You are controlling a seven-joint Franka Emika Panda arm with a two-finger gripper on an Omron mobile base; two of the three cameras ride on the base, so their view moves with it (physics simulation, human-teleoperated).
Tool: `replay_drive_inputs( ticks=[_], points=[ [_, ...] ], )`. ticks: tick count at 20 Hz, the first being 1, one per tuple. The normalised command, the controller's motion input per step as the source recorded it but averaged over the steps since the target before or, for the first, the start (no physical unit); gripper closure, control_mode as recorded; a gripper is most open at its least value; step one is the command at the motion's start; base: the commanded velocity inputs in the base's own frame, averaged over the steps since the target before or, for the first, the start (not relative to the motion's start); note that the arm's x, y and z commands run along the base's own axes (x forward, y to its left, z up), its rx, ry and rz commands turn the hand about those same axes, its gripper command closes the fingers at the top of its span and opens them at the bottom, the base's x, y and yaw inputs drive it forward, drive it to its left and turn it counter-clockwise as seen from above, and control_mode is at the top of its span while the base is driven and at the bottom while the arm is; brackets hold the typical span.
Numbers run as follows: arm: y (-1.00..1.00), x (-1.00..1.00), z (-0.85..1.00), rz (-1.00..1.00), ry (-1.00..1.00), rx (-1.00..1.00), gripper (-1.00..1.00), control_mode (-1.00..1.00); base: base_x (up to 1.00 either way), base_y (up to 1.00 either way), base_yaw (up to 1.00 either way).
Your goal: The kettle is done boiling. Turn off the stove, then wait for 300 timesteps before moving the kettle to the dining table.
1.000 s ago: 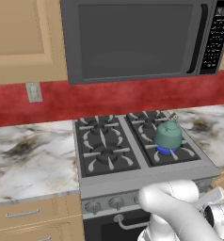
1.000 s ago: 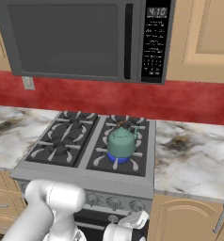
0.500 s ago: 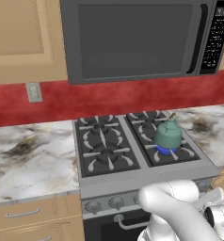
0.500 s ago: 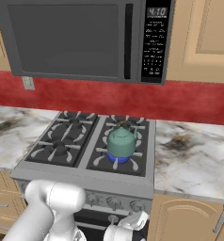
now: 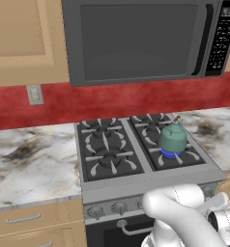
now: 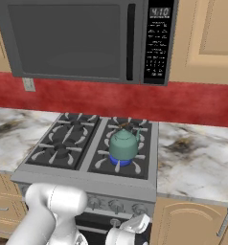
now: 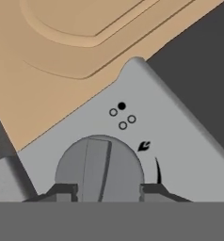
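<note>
The teal kettle (image 5: 173, 137) (image 6: 123, 144) sits on the front right burner of the steel stove (image 5: 136, 185) (image 6: 82, 177), with a blue flame (image 5: 171, 154) (image 6: 119, 161) burning under it. My gripper (image 7: 108, 190) is low at the stove's front panel, far below the kettle. Its fingertips (image 7: 62, 190) stand open in front of a round grey knob (image 7: 100, 164), so it is not shut on the knob. The knob's ridge stands almost upright in the hand view. The white hand (image 6: 132, 228) sits under the right end of the knob row. The dining table is out of view.
A dark microwave (image 5: 141, 38) (image 6: 82, 38) hangs over the stove. Marble counters (image 5: 30, 164) (image 6: 197, 162) flank it on both sides, over tan cabinet doors (image 6: 188, 222). A red backsplash (image 5: 112, 101) runs behind. More knobs (image 5: 119, 207) (image 6: 117, 206) line the front panel.
The gripper's fingers are still wide open at the stove knob. The arm, the kettle and the flame stay where they were.
</note>
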Motion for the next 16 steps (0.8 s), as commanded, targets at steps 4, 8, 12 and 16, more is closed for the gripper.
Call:
replay_drive_inputs(
  ticks=[4, 8, 12, 16],
  points=[
    [0.00, 0.23, 0.00, 0.00, 0.00, 0.00, 1.00, -1.00, 0.00, 0.00, 0.00],
    [0.00, 0.16, 0.00, 0.00, 0.00, 0.00, 1.00, -1.00, 0.00, 0.00, 0.00],
    [-0.02, 0.06, 0.00, 0.01, 0.00, 0.00, 1.00, -1.00, 0.00, 0.00, 0.00],
    [-0.05, 0.01, 0.00, 0.01, 0.00, 0.00, 1.00, -1.00, 0.00, 0.00, 0.00]
  ],
)
